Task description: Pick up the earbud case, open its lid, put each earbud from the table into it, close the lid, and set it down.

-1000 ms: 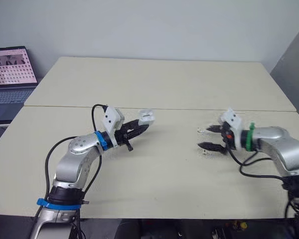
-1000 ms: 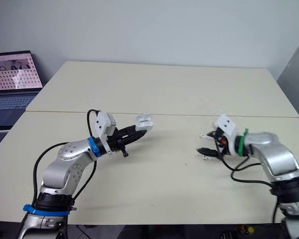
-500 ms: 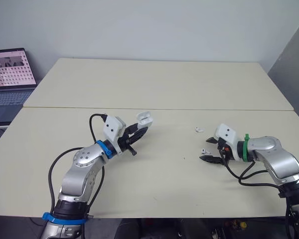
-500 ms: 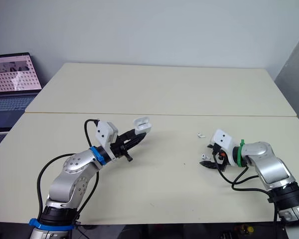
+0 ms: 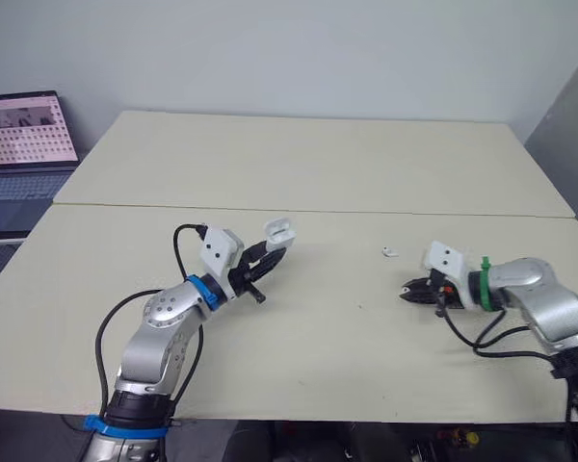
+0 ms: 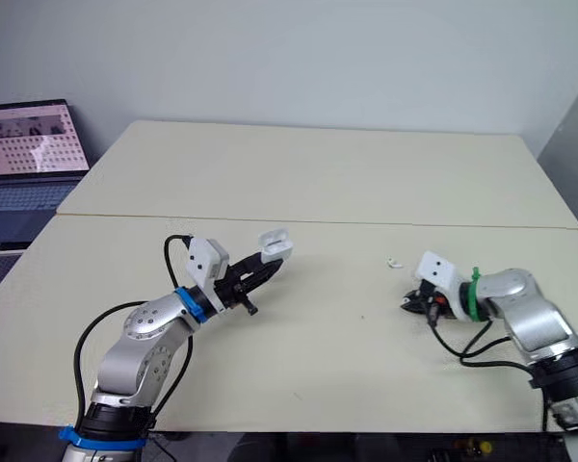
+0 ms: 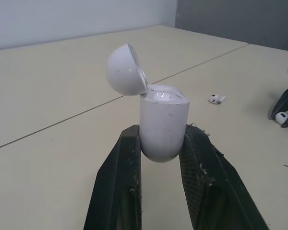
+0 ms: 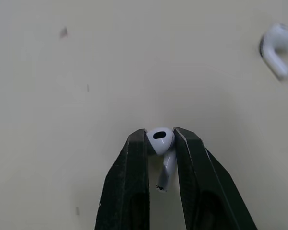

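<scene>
Left tool [image 7: 162,143]: white case [image 7: 164,120], lid [image 7: 125,70] open

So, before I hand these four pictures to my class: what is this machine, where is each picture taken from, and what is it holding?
It is a humanoid robot with two arms, each ending in a two-fingered black tool. The two wide pictures come from cameras in its head, looking down over a pale beige table; the two close-ups come from a camera on each wrist. The left tool grips a small white plastic earbud case with its rounded lid flipped open. The right tool pinches one white earbud. A second white earbud lies loose on the table, and an open laptop stands beside it, on the robot's left.
</scene>
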Motion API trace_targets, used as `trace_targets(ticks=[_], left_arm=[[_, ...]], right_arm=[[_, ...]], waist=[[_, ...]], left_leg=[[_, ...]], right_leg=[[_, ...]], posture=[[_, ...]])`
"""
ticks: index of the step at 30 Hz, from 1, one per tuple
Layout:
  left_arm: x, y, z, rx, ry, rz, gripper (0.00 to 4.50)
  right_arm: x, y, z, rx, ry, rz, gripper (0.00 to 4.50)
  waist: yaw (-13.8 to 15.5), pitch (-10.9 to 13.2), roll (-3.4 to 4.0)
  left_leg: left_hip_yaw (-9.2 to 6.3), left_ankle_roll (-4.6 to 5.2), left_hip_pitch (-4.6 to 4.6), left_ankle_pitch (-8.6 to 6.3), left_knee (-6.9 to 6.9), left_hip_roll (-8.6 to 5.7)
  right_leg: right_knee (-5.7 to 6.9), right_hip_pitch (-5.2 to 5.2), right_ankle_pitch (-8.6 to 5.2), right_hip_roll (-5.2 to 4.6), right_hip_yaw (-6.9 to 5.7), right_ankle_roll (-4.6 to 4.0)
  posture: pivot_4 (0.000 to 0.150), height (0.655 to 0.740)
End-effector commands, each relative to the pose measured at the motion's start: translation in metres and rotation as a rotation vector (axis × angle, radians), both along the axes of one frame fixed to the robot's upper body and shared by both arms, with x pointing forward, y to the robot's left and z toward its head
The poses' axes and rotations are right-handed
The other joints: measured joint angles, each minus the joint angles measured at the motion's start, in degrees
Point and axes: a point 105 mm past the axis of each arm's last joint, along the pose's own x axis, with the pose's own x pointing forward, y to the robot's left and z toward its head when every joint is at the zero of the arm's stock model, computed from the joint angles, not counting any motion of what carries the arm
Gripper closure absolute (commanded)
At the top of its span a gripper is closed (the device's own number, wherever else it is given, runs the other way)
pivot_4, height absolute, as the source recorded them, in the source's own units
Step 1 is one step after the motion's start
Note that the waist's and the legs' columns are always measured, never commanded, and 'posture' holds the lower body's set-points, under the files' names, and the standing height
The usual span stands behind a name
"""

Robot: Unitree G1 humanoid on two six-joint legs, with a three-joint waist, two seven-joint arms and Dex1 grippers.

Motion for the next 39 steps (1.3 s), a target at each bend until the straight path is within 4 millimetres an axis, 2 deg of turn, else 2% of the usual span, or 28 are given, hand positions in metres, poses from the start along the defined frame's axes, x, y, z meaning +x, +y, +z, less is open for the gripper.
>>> trace_targets(ticks=[1, 5, 10, 18, 22, 23, 24, 29, 31, 34, 36, 39], left_arm=[[-0.006, -0.009, 0.017, -0.025, -0.083, -0.012, 3.78], [-0.010, -0.007, 0.012, -0.035, -0.072, 0.006, 3.78], [-0.014, -0.001, 0.010, -0.027, -0.068, 0.029, 3.78], [-0.017, 0.005, 0.010, -0.008, -0.058, 0.034, 3.78], [-0.017, 0.004, 0.011, -0.001, -0.057, 0.026, 3.78], [-0.017, 0.003, 0.010, 0.001, -0.054, 0.021, 3.78], [-0.017, 0.003, 0.010, 0.003, -0.053, 0.017, 3.78], [-0.018, 0.004, 0.011, 0.007, -0.050, 0.016, 3.78], [-0.017, 0.004, 0.011, 0.008, -0.049, 0.016, 3.78], [-0.016, 0.003, 0.011, 0.008, -0.049, 0.014, 3.78], [-0.016, 0.002, 0.011, 0.008, -0.051, 0.011, 3.78], [-0.015, 0.002, 0.012, 0.002, -0.059, 0.006, 3.78]], right_arm=[[-0.007, -0.039, 0.011, -0.150, 0.033, 0.036, 4.09], [-0.023, -0.083, 0.006, -0.324, 0.119, 0.058, 4.09], [-0.020, -0.100, -0.008, -0.371, 0.135, 0.030, 4.09], [-0.026, -0.111, -0.020, -0.382, 0.189, 0.008, 1.41], [-0.025, -0.112, -0.022, -0.385, 0.189, 0.015, 1.41], [-0.025, -0.112, -0.023, -0.390, 0.185, 0.021, 1.84], [-0.025, -0.113, -0.023, -0.398, 0.187, 0.022, 2.01], [-0.029, -0.118, -0.025, -0.404, 0.201, 0.015, 3.67], [-0.029, -0.117, -0.025, -0.397, 0.203, 0.014, 4.14], [-0.025, -0.111, -0.023, -0.360, 0.183, 0.020, 4.13], [-0.023, -0.098, -0.018, -0.295, 0.173, 0.047, 4.13], [-0.013, -0.067, -0.002, -0.158, 0.116, 0.114, 4.13]], waist=[[0.1, 0.0, 0.00], [-0.1, 0.0, 0.00], [-0.7, 0.0, 0.00], [-0.4, -0.2, -0.28], [-0.1, -0.3, -0.44], [-0.1, -0.3, -0.48], [-0.1, -0.3, -0.58], [-0.1, -0.5, -0.80], [-0.1, -0.5, -0.81], [-0.1, -0.5, -0.81], [-0.1, -0.5, -0.81], [-0.3, -0.5, -0.80]], left_leg=[[0.02, 0.00, -0.02, 0.00, 0.00, 0.00], [0.12, 0.00, 0.01, 0.00, -0.05, 0.03], [0.16, 0.00, 0.15, 0.00, -0.03, 0.05], [0.03, -0.01, 0.38, -0.01, 0.11, -0.04], [-0.09, -0.03, 0.32, -0.02, 0.05, -0.04], [-0.10, -0.03, 0.32, -0.02, 0.04, -0.04], [-0.10, -0.03, 0.33, -0.02, 0.04, -0.04], [-0.02, -0.03, 0.38, -0.02, 0.20, -0.02], [0.01, -0.03, 0.36, -0.02, 0.35, -0.03], [0.01, -0.03, 0.28, -0.02, 0.54, -0.03], [0.03, -0.03, 0.27, -0.02, 0.56, -0.03], [0.01, -0.03, 0.28, -0.03, 0.54, -0.01]], right_leg=[[-0.06, 0.00, -0.02, -0.01, 0.00, -0.03], [-0.13, -0.01, -0.03, -0.01, 0.05, -0.07], [-0.12, 0.10, -0.04, 0.00, 0.09, -0.10], [-0.56, 0.73, -0.04, -0.09, 0.07, -0.09], [-0.60, 0.73, -0.04, -0.09, -0.06, -0.08], [-0.60, 0.73, -0.04, -0.09, -0.07, -0.08], [-0.59, 0.73, -0.04, -0.09, -0.06, -0.08], [-0.59, 0.80, -0.04, -0.12, 0.01, -0.09], [-0.59, 0.83, -0.04, -0.15, 0.02, -0.09], [-0.59, 0.83, -0.04, -0.19, 0.01, -0.09], [-0.59, 0.83, -0.04, -0.20, 0.01, -0.09], [-0.52, 0.80, -0.03, -0.18, -0.01, -0.09]], posture=[[0.150, 0.7400], [0.150, 0.7400], [0.150, 0.7400], [0.150, 0.7400], [0.150, 0.7400], [0.150, 0.7400], [0.150, 0.7400], [0.150, 0.7400], [0.150, 0.7400], [0.150, 0.7400], [0.150, 0.7400], [0.150, 0.7400]])
